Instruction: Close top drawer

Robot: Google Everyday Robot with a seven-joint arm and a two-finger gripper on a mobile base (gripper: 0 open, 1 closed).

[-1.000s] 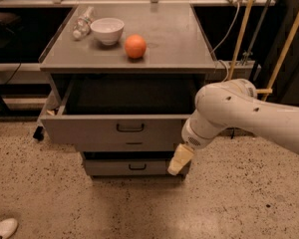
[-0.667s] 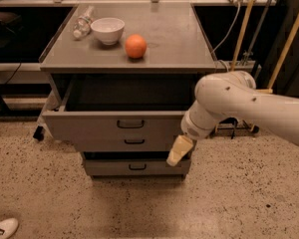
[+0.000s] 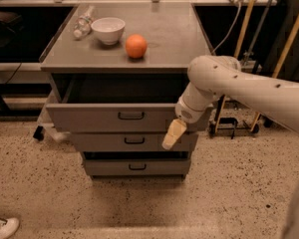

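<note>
The top drawer point(image 3: 109, 117) of a grey metal cabinet stands pulled out, its flat front panel carrying a small dark loop handle point(image 3: 131, 116) at the centre. Its inside looks dark and empty. My gripper point(image 3: 173, 134) hangs from the white arm at the right end of the drawer front, its pale fingers pointing down and left, over the front of the second drawer point(image 3: 134, 141). It holds nothing that I can see.
On the cabinet top point(image 3: 179, 44) sit a white bowl point(image 3: 108, 30), an orange point(image 3: 136, 46) and a lying clear bottle point(image 3: 82, 22). A lowest drawer point(image 3: 137, 167) is below. Poles and cables stand at the right. A white shoe point(image 3: 2, 228) lies at lower left.
My arm and gripper have shifted a little left and toward the cabinet, closer to the top drawer's front. The drawer is open less far than before.
</note>
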